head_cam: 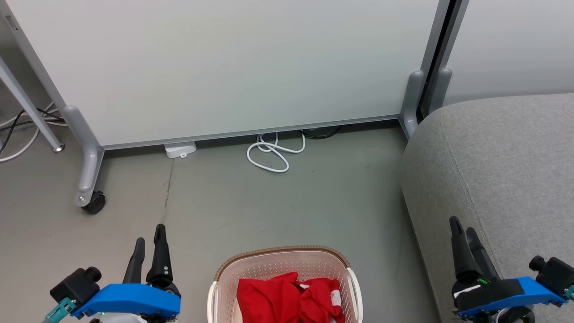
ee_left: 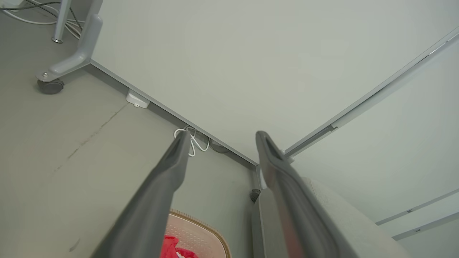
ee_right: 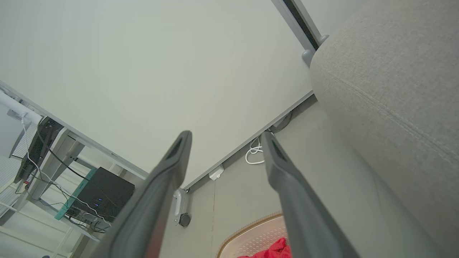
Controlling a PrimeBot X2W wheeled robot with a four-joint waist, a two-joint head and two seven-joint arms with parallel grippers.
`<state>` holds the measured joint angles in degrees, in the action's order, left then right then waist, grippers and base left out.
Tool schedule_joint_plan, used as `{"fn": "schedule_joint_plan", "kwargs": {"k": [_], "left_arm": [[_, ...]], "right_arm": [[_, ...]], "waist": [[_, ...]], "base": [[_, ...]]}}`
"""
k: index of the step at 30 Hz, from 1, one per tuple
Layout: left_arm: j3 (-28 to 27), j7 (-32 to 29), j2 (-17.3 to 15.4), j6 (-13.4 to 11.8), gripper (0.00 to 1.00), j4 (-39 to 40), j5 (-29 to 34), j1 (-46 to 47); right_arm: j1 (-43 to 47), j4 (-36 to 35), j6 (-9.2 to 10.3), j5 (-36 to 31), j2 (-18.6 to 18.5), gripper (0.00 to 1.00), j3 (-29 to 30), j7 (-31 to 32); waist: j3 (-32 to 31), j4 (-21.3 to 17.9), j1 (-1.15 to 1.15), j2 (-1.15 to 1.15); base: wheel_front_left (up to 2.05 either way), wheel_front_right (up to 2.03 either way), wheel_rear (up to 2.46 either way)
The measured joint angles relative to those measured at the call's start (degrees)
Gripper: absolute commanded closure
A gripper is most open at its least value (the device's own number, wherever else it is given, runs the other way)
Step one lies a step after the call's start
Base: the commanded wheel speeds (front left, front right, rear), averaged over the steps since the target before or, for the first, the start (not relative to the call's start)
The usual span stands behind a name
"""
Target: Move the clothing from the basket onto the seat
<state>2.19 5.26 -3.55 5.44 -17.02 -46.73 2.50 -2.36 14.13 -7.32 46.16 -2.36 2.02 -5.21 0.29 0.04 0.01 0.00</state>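
The red clothing [head_cam: 287,298] lies bunched in the cream basket [head_cam: 278,260] with a brown rim, on the floor at the bottom centre of the head view. The grey seat [head_cam: 497,161] fills the right side. My left gripper [head_cam: 150,244] stands open to the left of the basket, holding nothing. My right gripper [head_cam: 464,235] is open over the seat's left edge, empty as well. In the left wrist view the left gripper [ee_left: 220,138] frames the basket [ee_left: 200,229] and clothing [ee_left: 172,247]. The right wrist view shows the right gripper [ee_right: 226,138], the basket [ee_right: 251,238], the clothing [ee_right: 272,249] and the seat [ee_right: 387,89].
A white partition panel [head_cam: 224,67] on a castered foot [head_cam: 92,197] stands behind the floor area. A coiled white cable [head_cam: 273,154] and a small white box [head_cam: 180,149] lie at its base. A second panel [head_cam: 511,45] stands behind the seat. Cables [head_cam: 18,130] trail at the far left.
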Motion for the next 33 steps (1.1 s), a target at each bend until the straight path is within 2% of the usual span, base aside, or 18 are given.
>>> {"fn": "schedule_joint_plan", "kwargs": {"k": [17,33], "left_arm": [[1.8,2.8,-0.3,0.7,0.0,0.7,12.4,0.1],[2.5,5.0,-0.3,0.8,0.0,-1.5,20.8,1.2]], "right_arm": [[-0.1,-0.2,-0.05,-11.4,-0.1,0.0,-0.6,-2.9],[-0.1,0.4,-0.07,-20.6,-0.2,0.0,-1.6,-5.1]], "waist": [[0.1,0.1,0.0,0.0],[0.0,0.3,0.0,0.0]], "base": [[0.0,0.0,0.0],[0.0,0.0,0.0]]}}
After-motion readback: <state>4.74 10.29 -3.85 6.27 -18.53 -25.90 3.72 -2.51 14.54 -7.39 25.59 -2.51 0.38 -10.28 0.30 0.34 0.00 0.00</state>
